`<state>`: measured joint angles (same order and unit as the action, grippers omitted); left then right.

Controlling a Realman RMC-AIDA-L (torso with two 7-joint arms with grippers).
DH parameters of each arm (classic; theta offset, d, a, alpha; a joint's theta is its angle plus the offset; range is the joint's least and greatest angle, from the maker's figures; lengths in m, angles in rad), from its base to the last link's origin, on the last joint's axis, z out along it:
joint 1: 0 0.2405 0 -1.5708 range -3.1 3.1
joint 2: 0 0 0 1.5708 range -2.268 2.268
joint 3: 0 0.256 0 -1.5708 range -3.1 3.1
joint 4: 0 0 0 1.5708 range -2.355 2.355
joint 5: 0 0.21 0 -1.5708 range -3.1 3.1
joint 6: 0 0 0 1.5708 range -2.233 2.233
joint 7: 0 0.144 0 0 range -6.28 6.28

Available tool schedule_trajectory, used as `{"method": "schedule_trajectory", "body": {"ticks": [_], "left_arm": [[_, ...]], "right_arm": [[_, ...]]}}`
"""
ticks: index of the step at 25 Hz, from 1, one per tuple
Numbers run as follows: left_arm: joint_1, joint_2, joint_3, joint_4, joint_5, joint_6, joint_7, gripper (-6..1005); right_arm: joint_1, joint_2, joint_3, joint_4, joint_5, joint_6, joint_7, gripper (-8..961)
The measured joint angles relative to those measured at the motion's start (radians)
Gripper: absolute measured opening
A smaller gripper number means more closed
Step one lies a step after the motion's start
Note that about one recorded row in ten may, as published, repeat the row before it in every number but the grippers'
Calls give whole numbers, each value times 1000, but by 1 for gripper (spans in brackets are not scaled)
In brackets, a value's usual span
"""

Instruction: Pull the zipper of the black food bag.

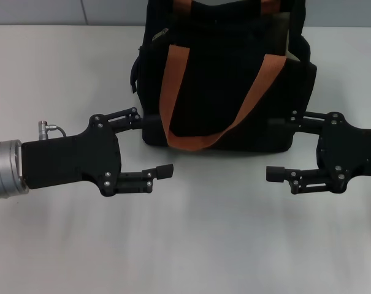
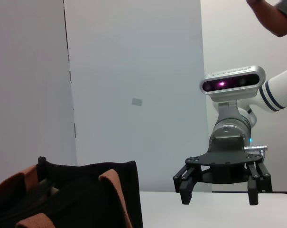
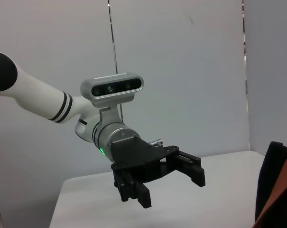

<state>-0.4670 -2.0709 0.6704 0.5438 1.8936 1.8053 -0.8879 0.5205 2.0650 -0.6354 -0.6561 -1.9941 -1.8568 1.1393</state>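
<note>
Black fabric fills the far middle of the white table (image 1: 191, 245): the black food bag (image 1: 234, 79) stands upright there, boxy, its wide face turned toward the robot and its long side running left to right. Two orange-brown straps (image 1: 173, 79) drop down that front face and meet in a loop near the bag's bottom edge. The top of the bag runs out of the head view, and I cannot make out the zipper anywhere; it is either too small or hidden along the dark top edge.

The left gripper (image 1: 154, 146) hangs low over the table at the bag's left front corner, pointing sideways toward the middle. Its fingers are spread wide and grasp nothing; the far finger reaches up against the bag's lower left corner, though I cannot tell whether it touches, and the near finger sits well out in front over bare table.

The right gripper (image 1: 276, 147) mirrors it at the bag's right front corner, pointing inward, fingers likewise spread and empty, one by the bag's lower right corner and the other out in front.

From the left wrist view, the bag's top corner and a strap show low down, with the right gripper (image 2: 220, 190) beyond it, spread wide above the table.
</note>
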Motion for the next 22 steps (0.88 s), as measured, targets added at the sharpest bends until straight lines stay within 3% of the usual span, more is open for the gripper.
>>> {"method": "schedule_trajectory", "body": {"ticks": [22], "left_arm": [[7,0,-53,-39,-41,-12,52,787]], "right_arm": [[-7,9,1,1,3,12,-3,827]]}}
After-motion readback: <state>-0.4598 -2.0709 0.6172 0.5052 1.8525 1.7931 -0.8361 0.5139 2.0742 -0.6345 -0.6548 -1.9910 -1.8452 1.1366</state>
